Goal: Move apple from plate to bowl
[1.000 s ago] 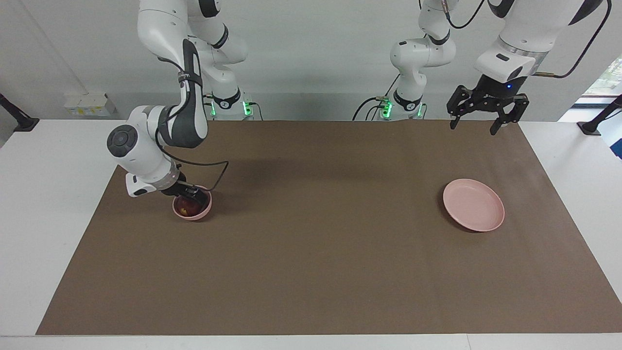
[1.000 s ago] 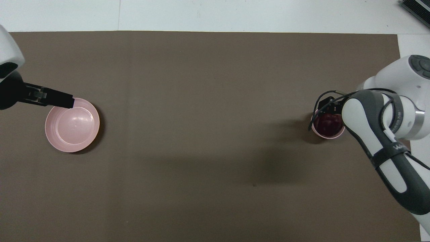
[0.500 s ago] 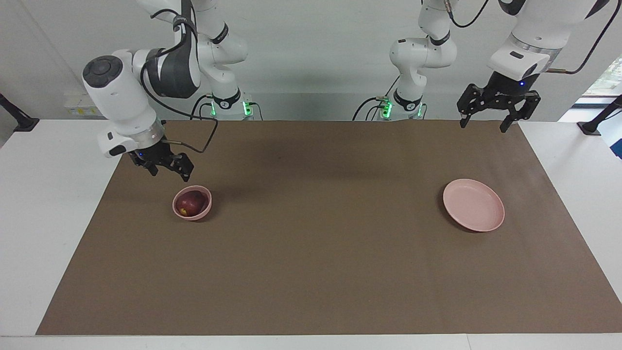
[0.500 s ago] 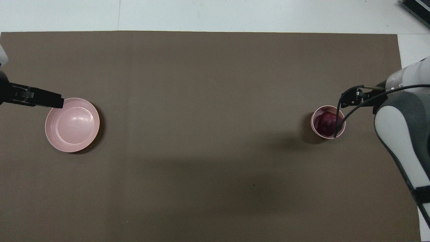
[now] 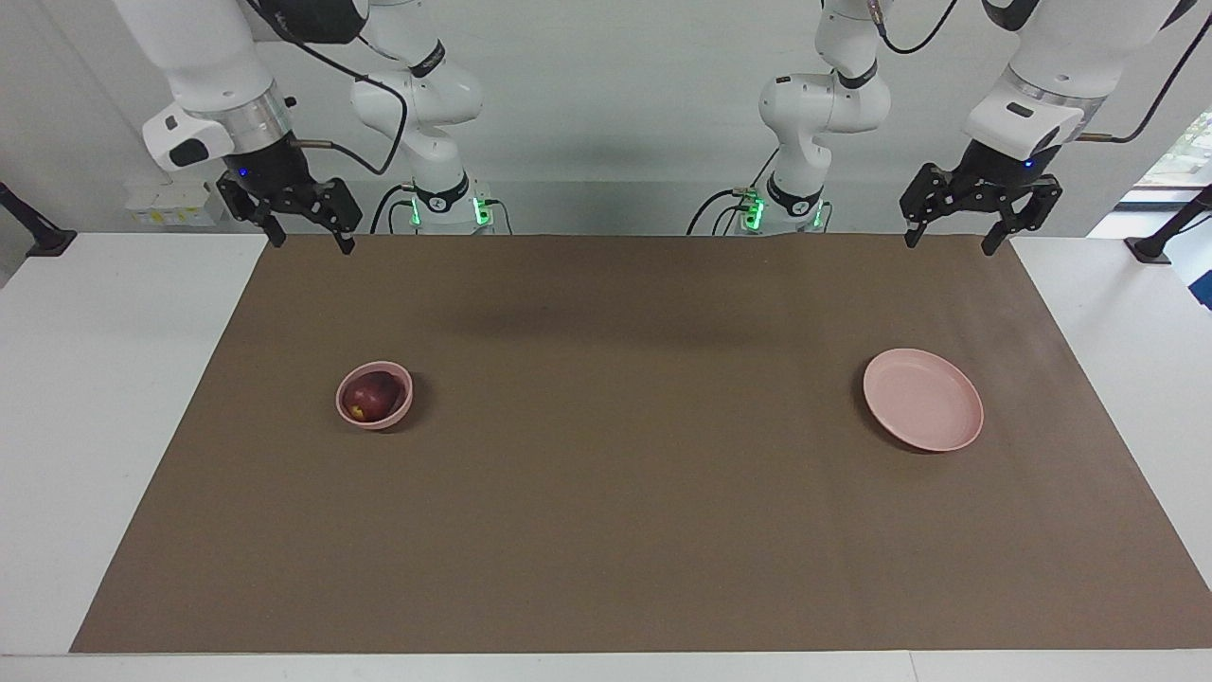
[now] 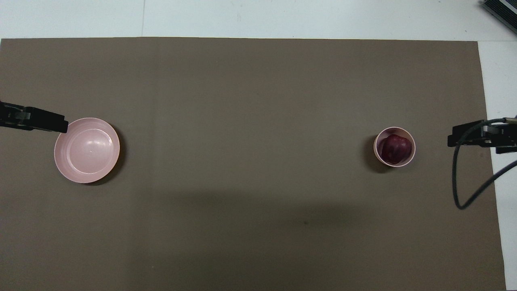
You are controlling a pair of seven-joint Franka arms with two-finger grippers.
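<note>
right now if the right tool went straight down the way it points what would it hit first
Most likely the apple or its bowl. The open right tool hangs high above the bowl and apple, though depth is uncertain.

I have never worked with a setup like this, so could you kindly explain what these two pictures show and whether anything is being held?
These are two white robot arms with black two-finger grippers at a table under a brown mat. One picture faces the robots from across the table; the other looks down from above their end.

A small deep pale pink bowl near the right arm's end holds a dark red apple. A wide flat pale pink plate lies bare near the left arm's end.

The right gripper and left gripper both hang open high above the bowl and the plate, holding nothing.
</note>
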